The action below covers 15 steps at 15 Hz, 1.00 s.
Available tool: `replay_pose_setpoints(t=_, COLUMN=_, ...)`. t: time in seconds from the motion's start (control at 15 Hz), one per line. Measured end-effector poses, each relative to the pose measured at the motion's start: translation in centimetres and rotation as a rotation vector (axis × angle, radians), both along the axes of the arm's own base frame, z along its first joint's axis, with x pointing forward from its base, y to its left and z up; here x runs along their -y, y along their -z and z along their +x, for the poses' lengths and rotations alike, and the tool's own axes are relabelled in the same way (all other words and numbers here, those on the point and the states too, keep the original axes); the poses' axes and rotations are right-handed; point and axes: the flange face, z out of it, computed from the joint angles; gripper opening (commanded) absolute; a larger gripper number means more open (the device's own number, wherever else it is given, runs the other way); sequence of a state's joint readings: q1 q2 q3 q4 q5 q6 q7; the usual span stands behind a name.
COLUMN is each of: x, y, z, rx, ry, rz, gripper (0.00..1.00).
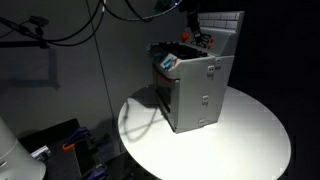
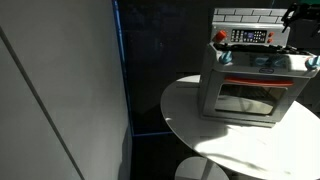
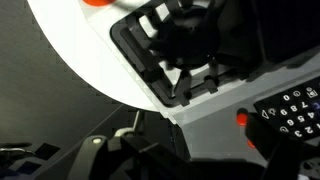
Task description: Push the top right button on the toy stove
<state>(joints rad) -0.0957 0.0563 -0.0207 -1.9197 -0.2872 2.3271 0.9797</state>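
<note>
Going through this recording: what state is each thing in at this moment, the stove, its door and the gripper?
toy stove: upright on the round white table.
oven door: shut.
gripper: up at the stove's top, near the control panel; open; whether it touches a button cannot be told.

gripper (image 3: 195,150): dark grey to black, blocky, angular | cables (image 1: 140,12): black, thin, looping overhead

One toy stove (image 1: 200,95), one round white table (image 1: 255,140) beneath it, and one robot arm (image 1: 190,18) above.
</note>
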Motion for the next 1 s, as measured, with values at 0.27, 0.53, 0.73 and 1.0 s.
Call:
replay_pose_setpoints(t=0.27, x=0.3, y=0.5, z=1.5, rx=-0.012, ry=0.011, rz=-0.002, gripper=1.00)
replay_pose_setpoints(t=0.53, x=0.7, y=0.6, z=3.0, rx=-0.009, ry=0.019, rz=-0.008, gripper=1.00)
replay_pose_setpoints(t=0.73, x=0.8, y=0.6, z=3.8, rx=-0.012, ry=0.025, rz=-0.012, gripper=1.00)
replay_pose_setpoints(t=1.0, x=0.7, y=0.7, z=4.7, rx=-0.019, ry=0.030, rz=-0.016, gripper=1.00)
